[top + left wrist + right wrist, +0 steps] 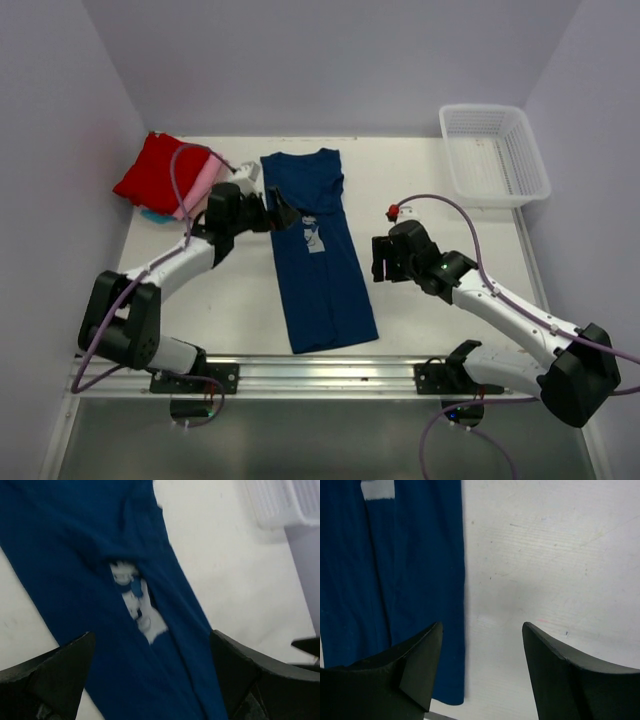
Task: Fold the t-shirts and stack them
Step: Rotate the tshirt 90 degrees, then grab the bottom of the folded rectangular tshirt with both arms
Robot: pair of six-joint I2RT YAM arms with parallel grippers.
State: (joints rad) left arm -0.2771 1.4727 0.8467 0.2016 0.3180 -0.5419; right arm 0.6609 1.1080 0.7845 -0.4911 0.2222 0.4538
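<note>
The navy t-shirt (325,280) lies narrow-folded on the desk (430,300); left jaws and right jaws hang spread, empty. Next, probably: hem from six to twelve o'clock.

A white desk (430,300) carries a navy t-shirt (320,270) folded into a long narrow strip, with a pile of red, pink and teal t-shirts (160,175) beyond its left side and a white mesh basket (493,150) beyond its right.
</note>
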